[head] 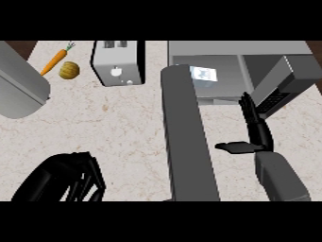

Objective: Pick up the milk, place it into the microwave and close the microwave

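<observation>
milk carton inside the microwave, right hand beside the control panel

the microwave [226, 52] sits at the far right of the counter [122, 123], its cavity open toward the robot. inside it stands the milk [204, 74], a pale carton with a blue mark on its face, toward the left part of the cavity. the microwave door [289, 82] hangs open, swung out toward the robot on the left; the control panel with the dark strip is at the right.

the right hand [255, 127] reaches up from the lower right with straight, released fingers pointing at the control panel's lower edge, fingertips touching or just beside it; the thumb sticks out to the left. it grasps nothing.

the left hand [65, 179] shows at the lower left edge, dark fingers relaxed and spread, holding nothing, well apart from the microwave.

the open door, seen as a long grey bar [188, 142], runs from the lower edge up to the microwave's front left corner.

at the far left of the counter lie a carrot [55, 61] and a potato [69, 70], just beside each other, with a toaster [118, 64] to their right. a large grey cylinder [10, 85] covers the upper left corner.
</observation>
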`<action>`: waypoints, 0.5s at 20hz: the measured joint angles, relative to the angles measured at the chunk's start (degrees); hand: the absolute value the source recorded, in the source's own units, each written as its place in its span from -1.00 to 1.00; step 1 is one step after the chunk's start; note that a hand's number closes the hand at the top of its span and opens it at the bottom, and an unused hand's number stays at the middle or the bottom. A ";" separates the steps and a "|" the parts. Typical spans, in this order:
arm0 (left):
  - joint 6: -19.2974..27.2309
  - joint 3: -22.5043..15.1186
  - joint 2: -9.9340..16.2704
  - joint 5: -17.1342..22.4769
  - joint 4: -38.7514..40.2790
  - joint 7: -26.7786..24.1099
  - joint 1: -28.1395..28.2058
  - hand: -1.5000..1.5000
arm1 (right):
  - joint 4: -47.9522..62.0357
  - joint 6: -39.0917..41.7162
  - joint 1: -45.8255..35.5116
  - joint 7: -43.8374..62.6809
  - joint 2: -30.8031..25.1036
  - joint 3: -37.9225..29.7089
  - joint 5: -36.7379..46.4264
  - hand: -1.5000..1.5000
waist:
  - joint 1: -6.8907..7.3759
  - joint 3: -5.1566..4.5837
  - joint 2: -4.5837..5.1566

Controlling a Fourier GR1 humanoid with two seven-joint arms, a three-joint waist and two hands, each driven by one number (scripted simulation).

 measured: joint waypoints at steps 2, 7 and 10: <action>2.86 -2.82 -0.01 -2.27 1.52 -0.22 -2.12 1.00 | -3.02 0.69 3.22 0.29 -0.08 0.54 -0.58 -1.00 | -0.29 -0.02 -0.06; 6.64 -8.37 -0.02 -7.00 7.45 -2.32 -8.04 1.00 | -11.49 3.60 12.35 0.60 -1.05 2.08 -1.95 -1.00 | -0.97 -0.05 -0.10; 9.11 -11.81 -0.02 -9.17 13.83 -4.22 -12.41 1.00 | -17.04 5.09 17.56 1.21 -1.79 3.11 -2.87 -1.00 | -1.19 -0.06 0.00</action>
